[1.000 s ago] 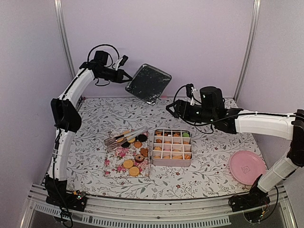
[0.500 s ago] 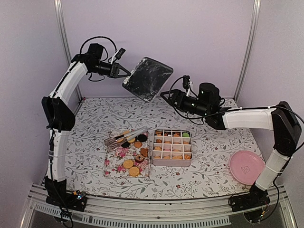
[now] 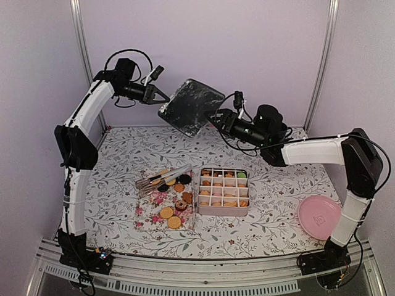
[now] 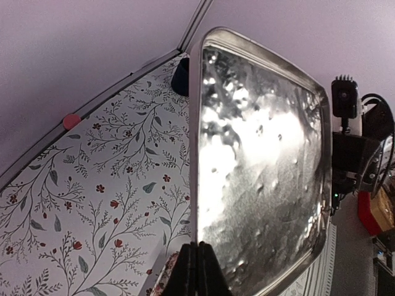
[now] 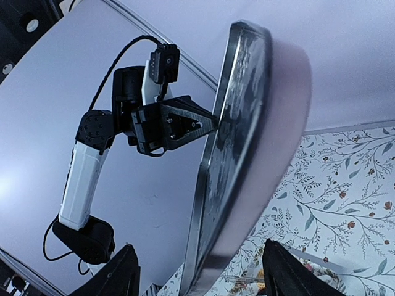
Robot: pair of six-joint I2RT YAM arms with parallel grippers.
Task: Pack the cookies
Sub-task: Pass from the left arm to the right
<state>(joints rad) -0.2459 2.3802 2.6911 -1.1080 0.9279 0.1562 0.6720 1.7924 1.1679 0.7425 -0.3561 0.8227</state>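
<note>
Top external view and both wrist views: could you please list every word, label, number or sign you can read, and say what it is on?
No text can be read in any view.
On the pink plate: a faint mark at its centre, too small to read.
On the metal lid: no writing shows.

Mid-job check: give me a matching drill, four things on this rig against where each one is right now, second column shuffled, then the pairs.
1. shiny silver metal lid
2. round pink plate
3. pale pink divided box
4. loose round cookies

A. on the floral tray, left of the box
B. up in the air, pinched at its edge by the left gripper
C. on the table, near right corner
D. mid-table, cookies in some compartments

Pairs: 1-B, 2-C, 3-D, 4-A
</note>
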